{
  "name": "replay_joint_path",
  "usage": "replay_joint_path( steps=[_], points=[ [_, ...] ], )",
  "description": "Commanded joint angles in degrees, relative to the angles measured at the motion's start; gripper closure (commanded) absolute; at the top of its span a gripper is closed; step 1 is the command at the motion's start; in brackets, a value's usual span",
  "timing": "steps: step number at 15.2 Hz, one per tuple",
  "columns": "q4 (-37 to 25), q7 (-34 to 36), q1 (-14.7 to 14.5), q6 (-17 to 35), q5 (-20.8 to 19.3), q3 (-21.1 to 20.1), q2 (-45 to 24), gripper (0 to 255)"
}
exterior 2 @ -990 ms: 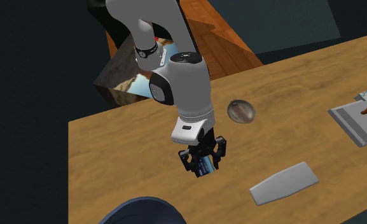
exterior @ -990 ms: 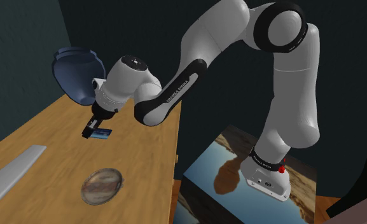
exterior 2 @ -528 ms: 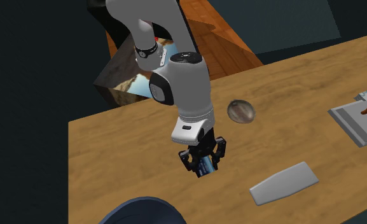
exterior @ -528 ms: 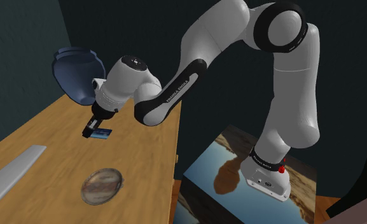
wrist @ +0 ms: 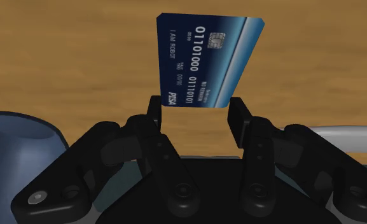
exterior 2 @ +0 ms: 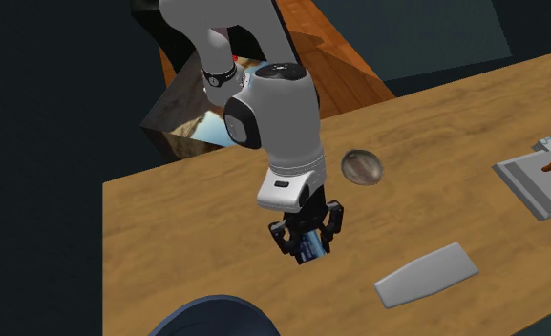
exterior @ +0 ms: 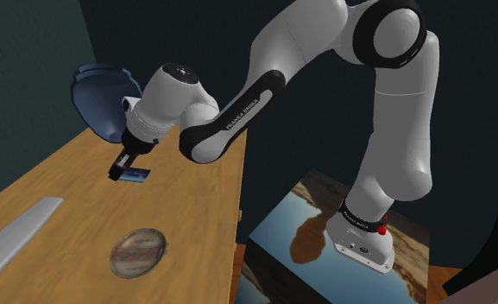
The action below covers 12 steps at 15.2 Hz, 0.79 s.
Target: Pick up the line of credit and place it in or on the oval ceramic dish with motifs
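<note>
The black gripper (wrist: 198,109) is closed across the width of the dark blue credit card (wrist: 204,57). The card is clasped near its lower edge between the fingers, with most of it projecting beyond the tips. It appears to hang just above the wooden table (exterior: 195,224), though the gap cannot be made out with certainty. It is held toward the table's far end, near a dark blue vessel (exterior: 107,95). The grasp is judged made and the carry is in hand. The oval dish (exterior: 138,251) lies well apart, nearer the table edge facing the stand. The card must next be carried above it, lowered and released.
</note>
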State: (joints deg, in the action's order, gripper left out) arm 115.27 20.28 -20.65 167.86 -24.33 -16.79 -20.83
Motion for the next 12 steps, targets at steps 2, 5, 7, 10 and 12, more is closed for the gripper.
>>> replay_joint_path(
  steps=[2, 5, 7, 10, 12],
  points=[
    [-0.03, -1.84, 1.54, -1.82, 1.96, -1.83, 1.69, 255],
    [-0.43, -3.35, 2.61, -3.63, 3.72, -3.25, 3.09, 255],
    [-0.76, -4.32, 3.25, -4.85, 4.87, -4.1, 3.98, 255],
    [-1.37, -5.71, 4.1, -6.71, 6.56, -5.23, 5.28, 255],
    [-1.85, -6.6, 4.58, -7.97, 7.65, -5.89, 6.1, 255]
  ],
)
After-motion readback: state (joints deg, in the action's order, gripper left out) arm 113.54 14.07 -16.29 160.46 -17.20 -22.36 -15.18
